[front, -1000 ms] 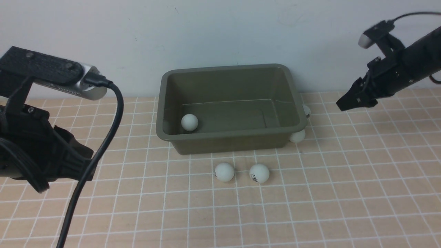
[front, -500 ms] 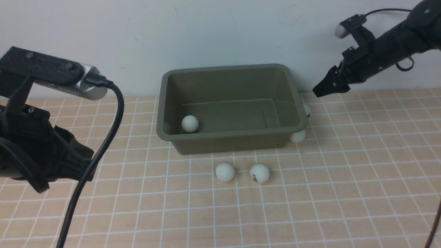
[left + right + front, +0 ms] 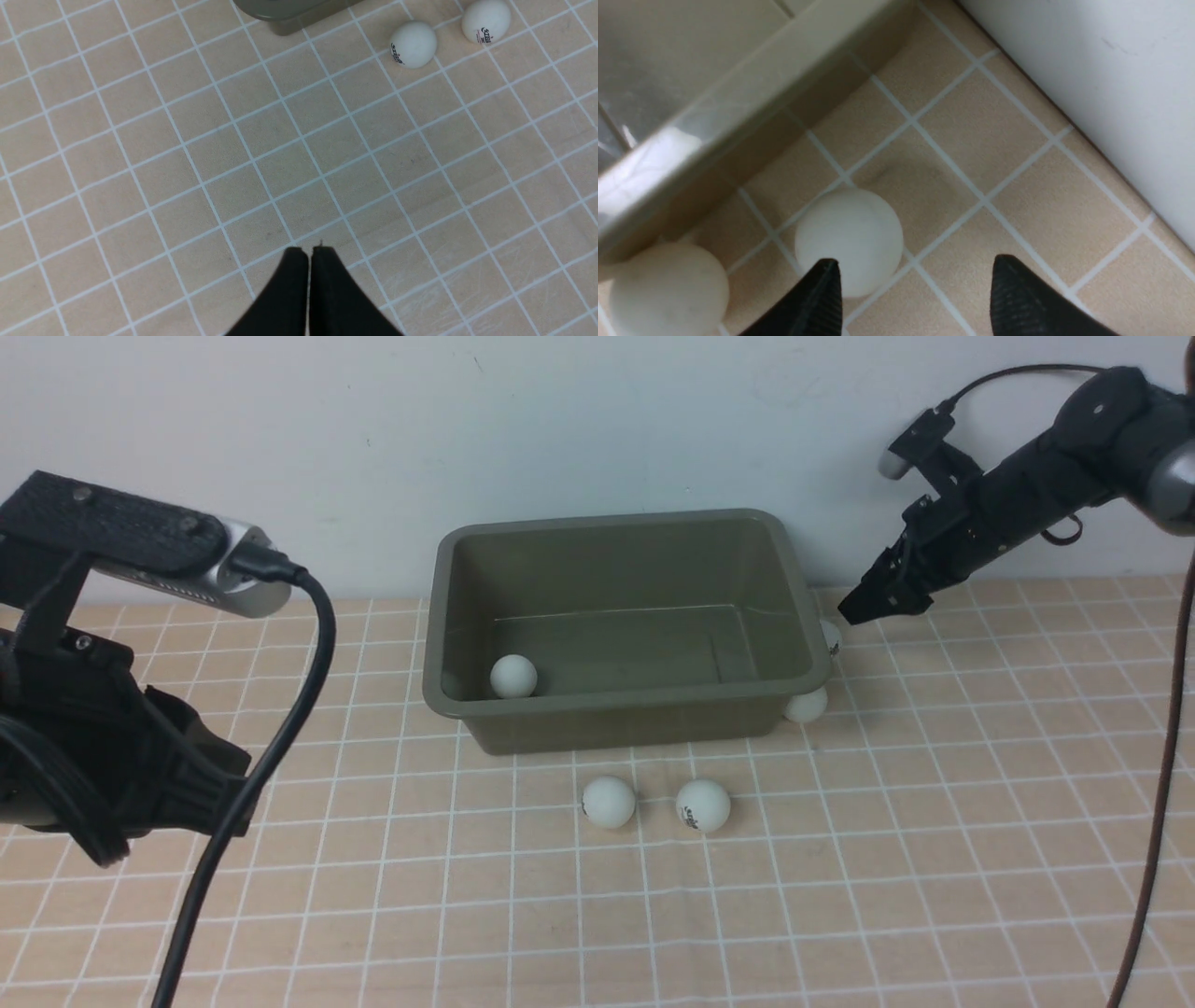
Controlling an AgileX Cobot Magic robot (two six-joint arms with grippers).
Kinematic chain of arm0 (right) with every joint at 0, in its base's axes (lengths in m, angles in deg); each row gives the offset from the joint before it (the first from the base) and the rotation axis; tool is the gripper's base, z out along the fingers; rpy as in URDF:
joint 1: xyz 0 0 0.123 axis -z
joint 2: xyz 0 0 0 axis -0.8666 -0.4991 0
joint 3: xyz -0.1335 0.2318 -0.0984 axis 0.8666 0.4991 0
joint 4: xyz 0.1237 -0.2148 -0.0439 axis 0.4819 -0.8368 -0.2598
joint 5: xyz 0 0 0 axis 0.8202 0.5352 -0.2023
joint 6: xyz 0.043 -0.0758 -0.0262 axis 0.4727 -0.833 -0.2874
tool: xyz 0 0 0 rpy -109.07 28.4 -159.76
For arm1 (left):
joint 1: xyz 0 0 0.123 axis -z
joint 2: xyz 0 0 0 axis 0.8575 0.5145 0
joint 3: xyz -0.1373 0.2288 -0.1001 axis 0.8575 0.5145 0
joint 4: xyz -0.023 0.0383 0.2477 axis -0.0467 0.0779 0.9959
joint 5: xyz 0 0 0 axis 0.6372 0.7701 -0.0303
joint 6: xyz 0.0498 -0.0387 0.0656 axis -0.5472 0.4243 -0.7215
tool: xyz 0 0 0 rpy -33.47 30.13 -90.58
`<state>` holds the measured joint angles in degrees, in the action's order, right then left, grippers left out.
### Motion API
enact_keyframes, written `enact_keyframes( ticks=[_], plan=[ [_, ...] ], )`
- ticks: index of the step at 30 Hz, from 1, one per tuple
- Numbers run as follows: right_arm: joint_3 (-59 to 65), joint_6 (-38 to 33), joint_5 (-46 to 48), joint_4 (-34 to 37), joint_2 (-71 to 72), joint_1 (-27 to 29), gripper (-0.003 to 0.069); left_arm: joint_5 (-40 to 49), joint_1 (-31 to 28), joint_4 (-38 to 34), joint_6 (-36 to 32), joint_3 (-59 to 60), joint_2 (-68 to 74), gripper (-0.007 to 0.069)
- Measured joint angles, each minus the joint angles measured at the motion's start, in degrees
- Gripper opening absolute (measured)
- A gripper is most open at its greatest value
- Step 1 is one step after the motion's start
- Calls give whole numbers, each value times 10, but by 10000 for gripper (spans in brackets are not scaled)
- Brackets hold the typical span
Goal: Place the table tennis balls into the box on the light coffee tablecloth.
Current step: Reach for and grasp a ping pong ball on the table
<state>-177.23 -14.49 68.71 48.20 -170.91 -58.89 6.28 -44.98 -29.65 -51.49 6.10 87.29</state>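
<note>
The olive box stands on the light coffee tablecloth near the wall, with one table tennis ball inside at its left end. Two balls lie in front of the box. Two more rest against its right side. My right gripper hovers open just right of the upper one; in the right wrist view that ball sits just past one fingertip, apart from the jaws. My left gripper is shut and empty over bare cloth.
The white wall rises close behind the box and beside my right gripper. The left arm's black cable hangs over the near left cloth. The box rim runs close by the right-hand balls.
My right arm has swung left and down towards the balls at the box's right side, its jaws a little wider. The left arm and all balls have stayed put.
</note>
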Motion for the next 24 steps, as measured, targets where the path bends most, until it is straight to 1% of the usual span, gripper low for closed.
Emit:
enact_keyframes(
  ticks=[6, 9, 11, 14, 24],
  plan=[
    [-1, 5, -1, 2, -1, -3, 395, 0, 0, 0, -2, 0, 0, -44],
    [-1, 28, -2, -1, -1, -12, 395, 0, 0, 0, -2, 0, 0, -44],
    [-1, 48, -1, -19, -2, -26, 395, 0, 0, 0, -2, 0, 0, -44],
    [-1, 60, 0, -34, -4, -43, 395, 0, 0, 0, -4, 0, 0, -44],
    [-1, 75, 1, -42, -13, -50, 395, 0, 0, 1, -16, 0, 0, -44]
  ],
)
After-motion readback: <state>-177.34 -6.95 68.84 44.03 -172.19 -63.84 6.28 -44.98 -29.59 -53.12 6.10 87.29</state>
